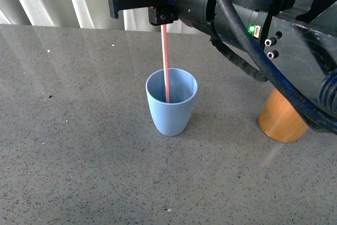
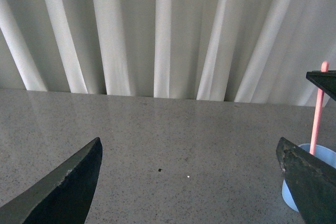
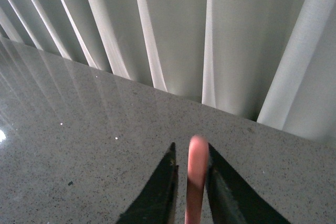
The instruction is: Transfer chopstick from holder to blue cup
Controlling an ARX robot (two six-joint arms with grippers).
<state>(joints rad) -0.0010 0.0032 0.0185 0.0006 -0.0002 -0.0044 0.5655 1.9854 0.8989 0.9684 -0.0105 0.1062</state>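
Hanging nearly plumb, the chopstick (image 1: 165, 61) stands with its lower end inside the blue cup (image 1: 171, 114), while the right gripper (image 1: 162, 18) pinches its upper end from the side. Whether the tip touches the cup's bottom cannot be told. The stick's long axis runs straight down from the jaws into the cup's mouth, so the release looks to call for lowering or letting go, with no sideways travel. The right wrist view shows both jaws pressed close on either side of the pink shaft. The right arm reaches in level from the right, its bulk partly hiding the holder (image 1: 281, 122), which stands well apart from the cup on the grey table (image 1: 68, 146). The left gripper (image 2: 189, 142), spread wide and empty, hangs off to the side above the table.
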